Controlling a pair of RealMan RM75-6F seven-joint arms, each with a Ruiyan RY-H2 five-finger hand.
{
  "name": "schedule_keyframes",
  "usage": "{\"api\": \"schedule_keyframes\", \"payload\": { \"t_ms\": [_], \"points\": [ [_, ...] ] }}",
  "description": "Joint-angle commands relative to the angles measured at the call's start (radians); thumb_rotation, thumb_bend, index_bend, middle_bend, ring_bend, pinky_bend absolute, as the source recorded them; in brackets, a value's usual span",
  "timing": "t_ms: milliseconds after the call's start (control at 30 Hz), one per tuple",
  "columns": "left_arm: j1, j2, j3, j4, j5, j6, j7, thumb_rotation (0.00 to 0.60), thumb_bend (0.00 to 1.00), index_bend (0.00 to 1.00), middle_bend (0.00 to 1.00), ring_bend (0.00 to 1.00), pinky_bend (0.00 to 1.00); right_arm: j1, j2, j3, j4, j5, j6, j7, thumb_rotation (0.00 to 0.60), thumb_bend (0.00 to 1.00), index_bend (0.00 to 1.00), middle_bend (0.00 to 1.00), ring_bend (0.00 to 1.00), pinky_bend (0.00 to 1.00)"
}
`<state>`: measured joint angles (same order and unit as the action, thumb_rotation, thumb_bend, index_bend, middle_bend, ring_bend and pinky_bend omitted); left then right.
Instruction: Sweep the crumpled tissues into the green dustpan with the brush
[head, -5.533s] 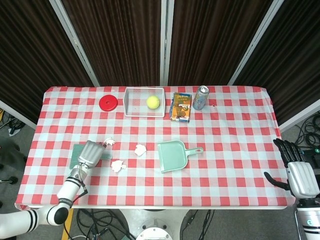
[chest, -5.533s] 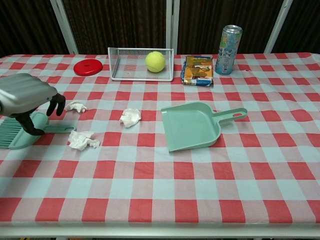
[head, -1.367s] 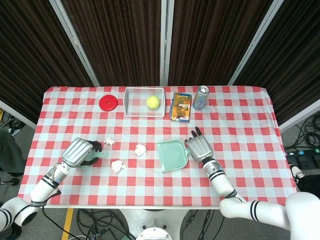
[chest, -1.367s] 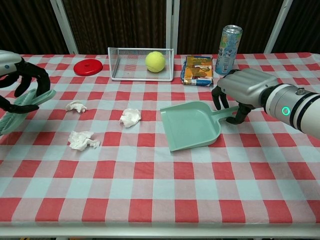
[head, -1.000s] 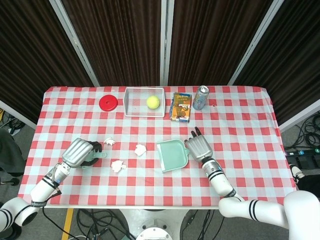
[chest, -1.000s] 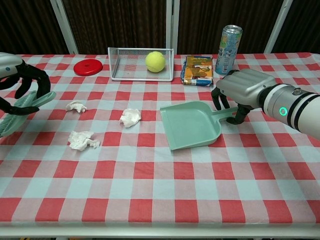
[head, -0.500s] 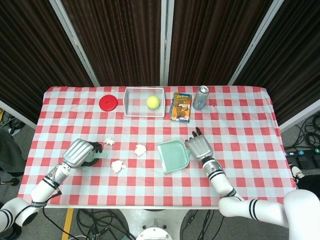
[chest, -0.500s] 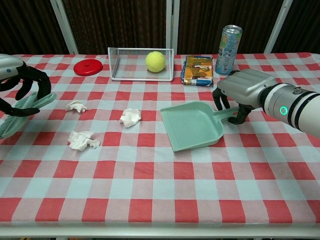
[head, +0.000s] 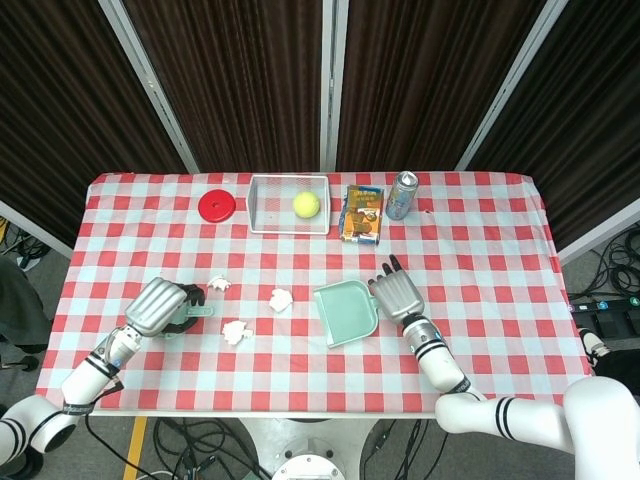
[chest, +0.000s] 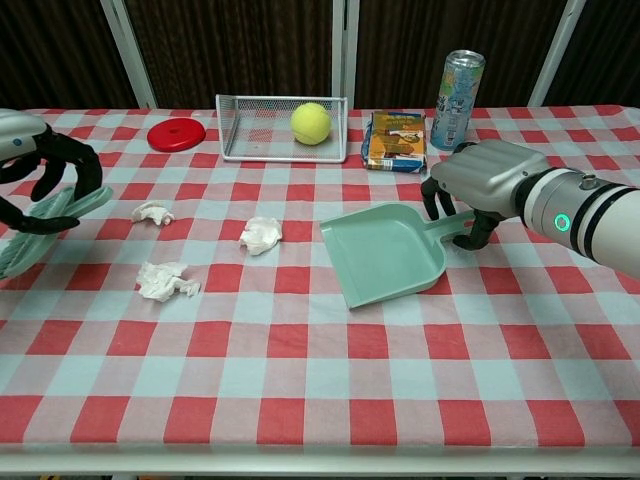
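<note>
The green dustpan (chest: 385, 254) (head: 346, 312) lies mid-table, its mouth facing left. My right hand (chest: 478, 185) (head: 399, 293) grips its handle at the right end. My left hand (chest: 38, 165) (head: 160, 306) holds the green brush (chest: 30, 222) (head: 196, 313) lifted off the cloth at the left edge. Three crumpled tissues lie between them: a small one (chest: 151, 212) (head: 218, 283), a middle one (chest: 261, 235) (head: 281, 298) nearest the pan, and a front one (chest: 165, 281) (head: 235, 331).
Along the back stand a red disc (chest: 176, 132), a wire basket (chest: 258, 141) holding a yellow-green ball (chest: 311, 123), a snack packet (chest: 398, 139) and a drink can (chest: 455, 85). The checked tablecloth (chest: 320, 390) covers the table to its front edge.
My right arm came in from the table's right side and took the dustpan handle; the pan has turned slightly. My left hand lifted the brush off the table.
</note>
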<state>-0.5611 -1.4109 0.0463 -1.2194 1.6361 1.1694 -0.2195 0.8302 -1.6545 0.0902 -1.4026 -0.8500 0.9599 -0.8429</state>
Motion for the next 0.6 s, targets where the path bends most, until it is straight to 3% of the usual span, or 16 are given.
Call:
{"api": "schedule_keyframes", "payload": {
  "t_ms": [33, 433, 600],
  "points": [
    [0.0, 0.001, 0.0, 0.002, 0.0, -0.001, -0.003, 0.6, 0.47, 0.56, 0.58, 0.65, 0.88, 0.001, -0.002, 0.0, 0.001, -0.002, 0.004, 0.002, 0.6, 0.24, 0.44, 0.45, 0.17, 0.08],
    [-0.002, 0.012, -0.001, 0.0, 0.002, 0.001, -0.026, 0.6, 0.47, 0.56, 0.58, 0.65, 0.88, 0.003, 0.029, 0.01, -0.047, 0.009, 0.013, 0.017, 0.6, 0.38, 0.65, 0.58, 0.3, 0.13],
    [-0.01, 0.016, -0.005, 0.029, -0.005, -0.013, -0.053, 0.6, 0.47, 0.56, 0.58, 0.65, 0.88, 0.002, 0.072, 0.021, -0.107, 0.028, 0.026, 0.018, 0.6, 0.42, 0.69, 0.61, 0.31, 0.13]
  ]
}}
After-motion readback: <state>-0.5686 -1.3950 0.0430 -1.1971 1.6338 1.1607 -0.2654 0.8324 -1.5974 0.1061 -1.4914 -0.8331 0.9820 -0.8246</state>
